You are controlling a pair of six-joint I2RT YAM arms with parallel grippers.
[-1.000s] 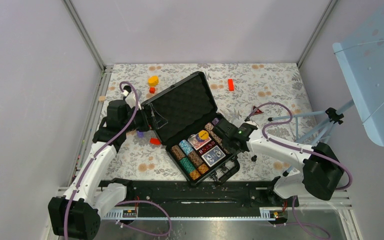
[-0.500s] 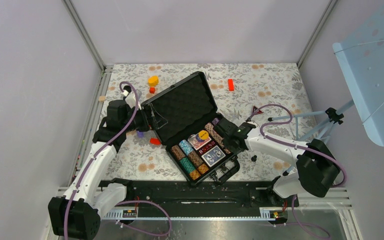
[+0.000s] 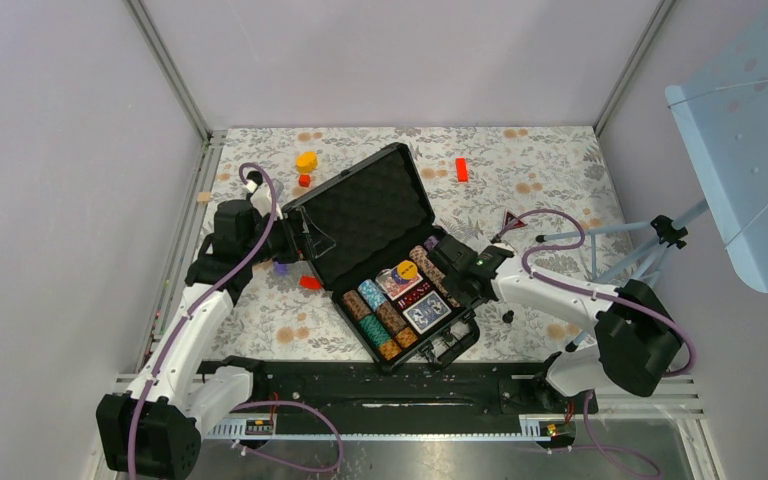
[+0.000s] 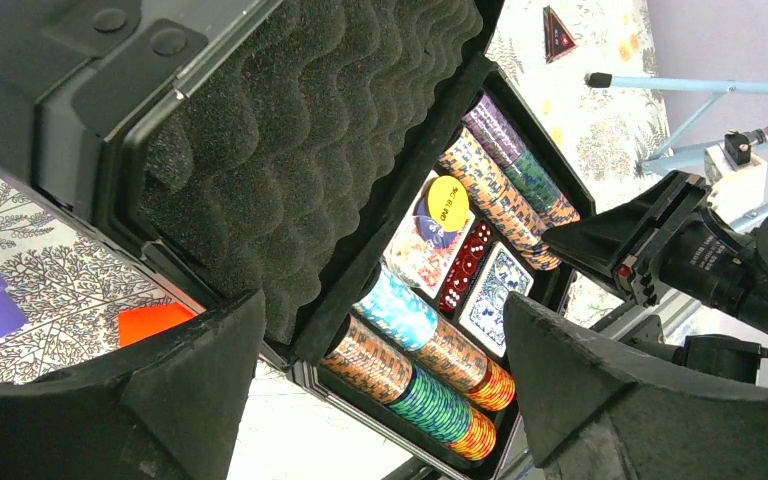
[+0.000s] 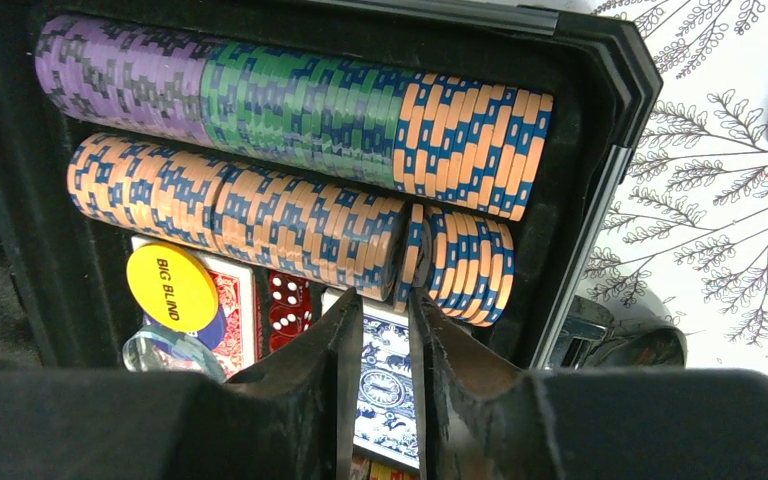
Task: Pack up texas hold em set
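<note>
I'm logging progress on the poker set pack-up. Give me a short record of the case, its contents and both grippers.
case: open, lid raised, foam lining showing
chips: lying in rows in the base
card deck: in the base, beside the red dice
left gripper: open, at the lid's edge
right gripper: jaws slightly apart, tips at the orange chip row
outside the case: red block and yellow block on the table

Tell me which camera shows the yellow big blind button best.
Right wrist: the yellow big blind button sits close, its lettering plainly readable. Left wrist shows the button smaller, lettering hard to read. Top external shows only a small yellow spot in the case.
</note>
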